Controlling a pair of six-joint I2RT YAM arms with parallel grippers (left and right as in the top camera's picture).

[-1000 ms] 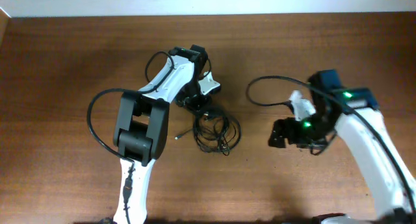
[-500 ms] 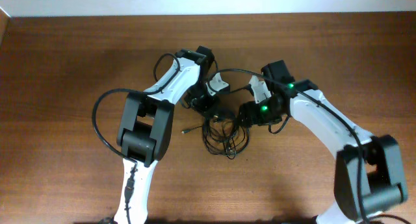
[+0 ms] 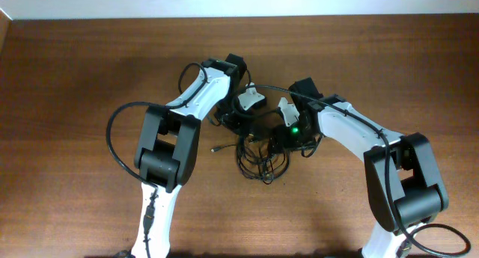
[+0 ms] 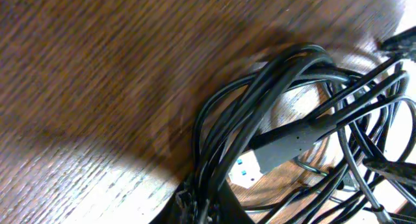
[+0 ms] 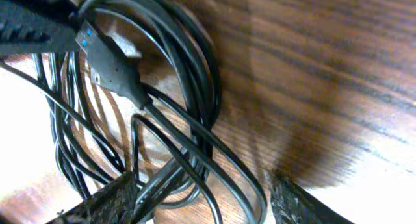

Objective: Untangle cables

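From above, the cables (image 3: 258, 157) lie bunched in a dark knot of loops on the brown table (image 3: 75, 78), near its middle, with both arms bent in over them; the left gripper (image 3: 241, 123) sits at the knot's upper left edge and the right gripper (image 3: 275, 138) at its upper right, the two close together. In the left wrist view the cords fill the right half of the picture as overlapping coils, a grey plug (image 4: 286, 146) with a blue insert lying across them; several strands run down into the dark fingertips at the bottom edge, where the jaws are pressed together and pinch the cables. In the right wrist view the same plug lies at the upper left, and the two fingers (image 5: 107, 198) stand spread wide, loops of cord lying between them on the wood
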